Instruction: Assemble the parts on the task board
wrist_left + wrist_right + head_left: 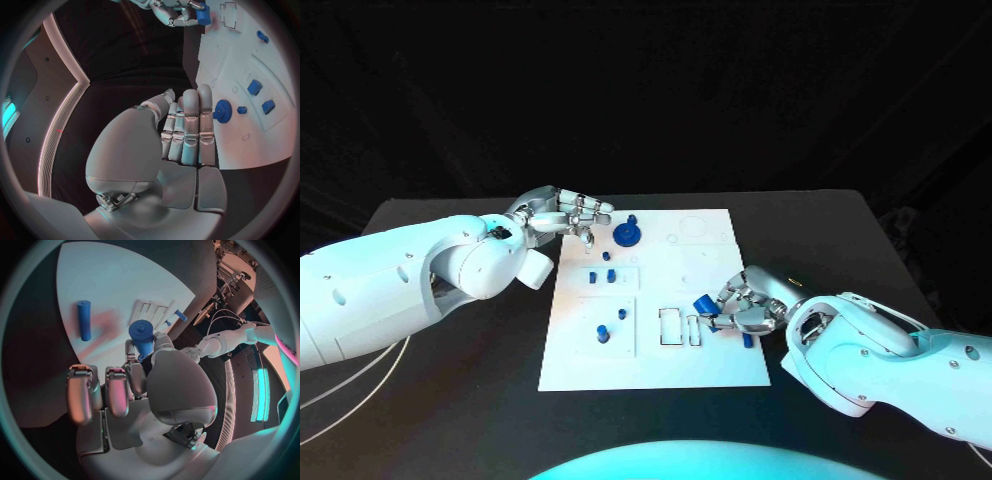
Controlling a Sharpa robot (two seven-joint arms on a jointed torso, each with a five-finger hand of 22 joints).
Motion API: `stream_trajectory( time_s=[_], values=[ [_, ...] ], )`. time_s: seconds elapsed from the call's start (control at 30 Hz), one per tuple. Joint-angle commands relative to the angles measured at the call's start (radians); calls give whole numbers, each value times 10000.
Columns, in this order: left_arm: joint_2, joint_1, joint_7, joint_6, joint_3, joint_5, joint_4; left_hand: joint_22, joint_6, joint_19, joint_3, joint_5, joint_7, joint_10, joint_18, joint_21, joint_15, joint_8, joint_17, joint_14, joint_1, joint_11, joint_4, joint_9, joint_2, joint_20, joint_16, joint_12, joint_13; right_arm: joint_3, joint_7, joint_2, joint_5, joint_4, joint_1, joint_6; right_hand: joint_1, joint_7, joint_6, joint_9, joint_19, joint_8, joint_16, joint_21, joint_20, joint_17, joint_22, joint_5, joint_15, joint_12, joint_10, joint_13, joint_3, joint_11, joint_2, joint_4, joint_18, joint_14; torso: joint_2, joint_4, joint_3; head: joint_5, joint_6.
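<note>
The white task board (678, 355) lies in the middle of the table. My left hand (565, 213) hovers at its far left corner, fingers held straight and side by side (189, 120), holding nothing. Its fingertips stop short of a round blue knob (222, 111) (629, 235); they do not touch it. My right hand (744, 311) sits at the board's right edge and pinches a short blue cylinder (142, 335) (705, 302) over the slotted white block (675, 327). A blue peg (84, 320) lies flat on the board beside that hand.
Several small blue parts (600, 276) stand in the left part of the board, and more (604, 332) lie nearer me. Circular outlines (687, 238) mark the far right part of the board. Black table (834, 240) surrounds the board.
</note>
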Motion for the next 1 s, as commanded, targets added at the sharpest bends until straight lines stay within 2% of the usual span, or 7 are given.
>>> stream_trajectory(
  time_s=[0.03,0.2,0.23,0.43,0.6,1.0],
  values=[
    [17,2,62,156,7,60,29,-13,-83,-4,-50,33,-24,-70,147,-40,-15,6,-9,-62,-28,-7,-3,-17,22,65,-33,60,17,1,27,169,653,-39,15,-74,-5,-72,54,11,745,70,37,54,-75,2153,2111,50,-95,23,61,174,-50,-39,99,33,-142,938,7,-6,-4,28,-14],
    [19,2,69,158,7,60,62,-13,-83,-4,-50,33,-24,-70,147,-41,-15,6,-10,-63,-26,-7,-4,-17,22,65,-33,61,17,1,83,476,890,-148,20,119,-81,-75,57,48,739,87,22,35,-81,2128,2101,75,-100,-25,40,140,-96,-42,127,104,-137,932,14,16,-5,11,-11],
    [18,2,70,157,7,60,68,-13,-83,-4,-50,33,-24,-70,147,-41,-15,6,-10,-63,-26,-7,-4,-17,22,65,-33,61,17,0,94,542,914,-177,20,150,-95,-76,58,56,738,90,23,32,-82,2129,2100,73,-101,-26,41,143,-107,-43,131,118,-137,932,12,3,-4,25,-7],
    [23,2,74,157,7,60,88,-13,-83,-4,-50,33,-24,-70,147,-41,-15,6,-10,-63,-26,-7,-4,-17,22,65,-33,61,17,-3,144,896,1050,-368,13,478,-324,-111,119,197,743,184,30,42,-97,2142,2113,-178,-119,-39,66,170,-282,-66,185,272,-140,935,8,16,-11,38,9],
    [23,2,74,162,7,60,98,-13,-83,-4,-50,33,-24,-70,147,-41,-15,6,-10,-63,-26,-7,-4,-17,22,65,-33,61,17,-8,159,1121,1122,-510,-21,585,-391,-136,163,262,746,240,31,49,-107,2143,2119,-240,-132,-42,76,180,-339,-86,210,283,-141,935,4,-7,-3,70,-6],
    [28,2,71,184,7,60,101,-13,-83,-4,-50,33,-24,-70,147,-41,-15,6,-10,-63,-26,-7,-4,-17,22,65,-33,61,17,-14,84,1495,1046,-835,-38,873,-508,-154,156,351,739,291,21,27,-122,2127,2110,-349,-148,-59,79,186,-449,-102,207,288,-136,931,14,-1,-6,81,-27]
  ],
)
